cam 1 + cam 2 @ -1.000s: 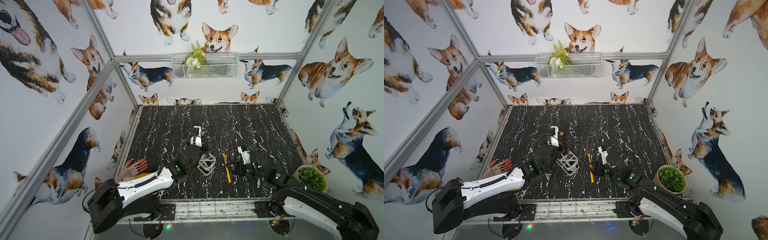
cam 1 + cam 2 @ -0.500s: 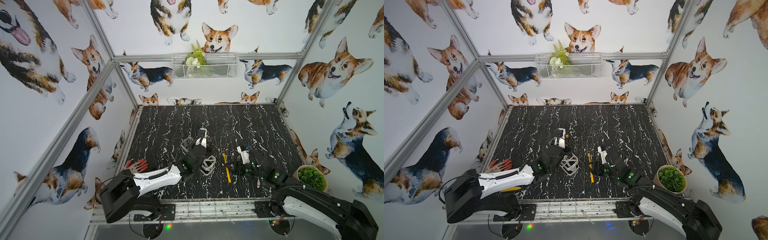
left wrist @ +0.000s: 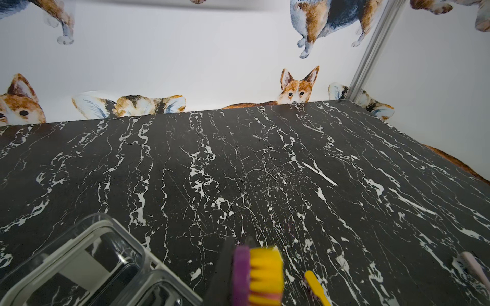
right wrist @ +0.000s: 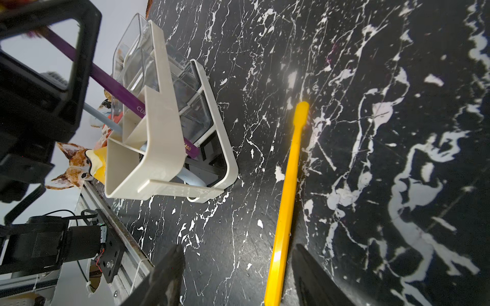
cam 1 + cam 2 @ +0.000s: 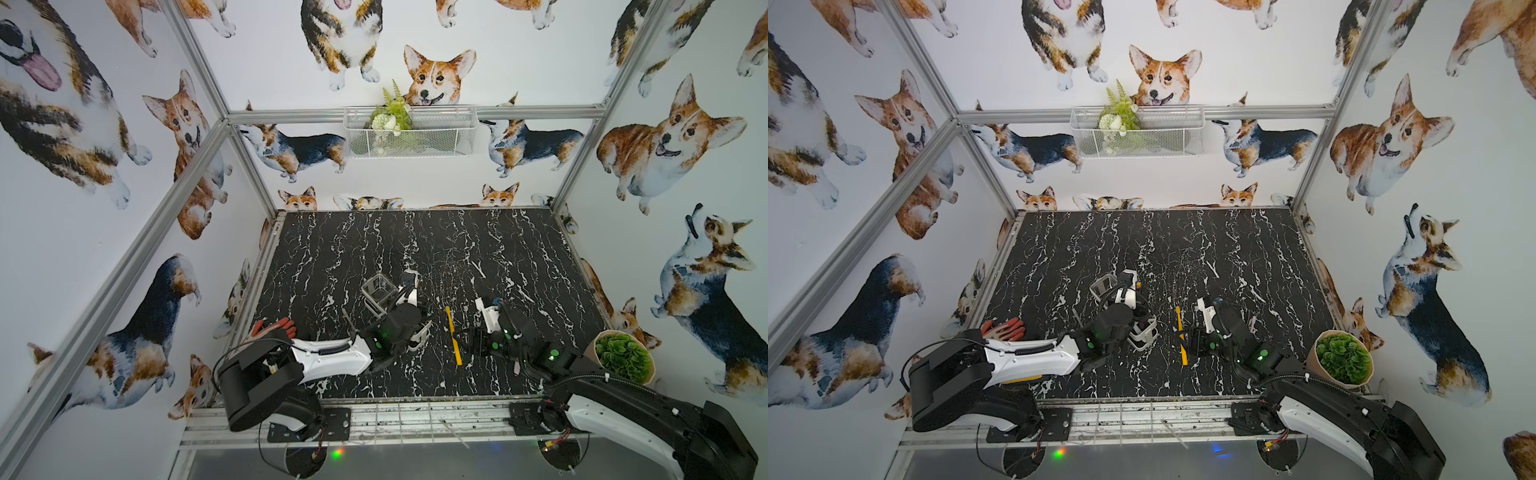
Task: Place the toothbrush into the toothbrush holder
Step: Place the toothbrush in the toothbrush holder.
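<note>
Left gripper (image 3: pixel 249 253), clamped on purple toothbrush (image 4: pixel 116 90) in toothbrush holder (image 4: pixel 164 132), was shifted right; right gripper (image 4: pixel 241 267) unmoved, jaws spread astride yellow toothbrush (image 4: pixel 287 185).

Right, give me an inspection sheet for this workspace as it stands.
Surface: black marbled table, no spills seen.
Job's things: holder upright; purple brush tilted, lower end inside holder; yellow brush flat on table, apart from holder.
Clutter: red glove by left arm; pink stick near right arm, identity unclear.
Grippers: left gripper shut on purple brush near its head; right gripper open, straddling yellow brush's handle.
Cables: black cable along right arm, clear of the brushes.
Surroundings: corgi-print walls; mesh basket with flowers on back rail; potted plant at table's corner.
</note>
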`<state>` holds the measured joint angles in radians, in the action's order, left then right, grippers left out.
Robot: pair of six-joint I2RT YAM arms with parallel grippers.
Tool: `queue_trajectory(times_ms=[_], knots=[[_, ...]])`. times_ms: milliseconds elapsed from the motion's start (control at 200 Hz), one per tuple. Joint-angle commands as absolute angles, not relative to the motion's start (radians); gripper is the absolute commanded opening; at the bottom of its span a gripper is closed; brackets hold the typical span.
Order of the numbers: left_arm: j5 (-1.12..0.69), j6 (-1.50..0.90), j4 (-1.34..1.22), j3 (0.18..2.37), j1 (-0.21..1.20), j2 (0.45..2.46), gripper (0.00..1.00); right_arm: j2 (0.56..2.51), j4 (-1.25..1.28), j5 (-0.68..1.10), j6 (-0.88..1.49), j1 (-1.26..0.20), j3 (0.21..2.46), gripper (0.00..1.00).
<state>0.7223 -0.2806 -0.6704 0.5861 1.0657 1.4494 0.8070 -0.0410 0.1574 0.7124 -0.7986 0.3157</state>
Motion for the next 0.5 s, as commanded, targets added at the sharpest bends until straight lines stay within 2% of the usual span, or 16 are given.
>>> queue_trajectory(times_ms=[0, 50, 140, 290, 495], knots=[[0.802, -0.278, -0.714, 0.581, 1.086, 1.45, 0.0, 0.786, -0.03, 0.135, 0.725, -0.8, 0.312, 0.67], [0.81, -0.278, -0.702, 0.584, 1.094, 1.451, 0.0, 0.772, -0.034, 0.13, 0.727, -0.801, 0.305, 0.67], [0.823, -0.275, -0.683, 0.59, 1.101, 1.45, 0.09, 0.752, -0.041, 0.123, 0.731, -0.8, 0.295, 0.67], [0.864, -0.283, -0.62, 0.608, 1.116, 1.438, 0.32, 0.735, -0.082, 0.119, 0.73, -0.799, 0.298, 0.67], [0.932, -0.305, -0.498, 0.649, 1.141, 1.397, 0.46, 0.738, -0.18, 0.097, 0.719, -0.799, 0.327, 0.67]])
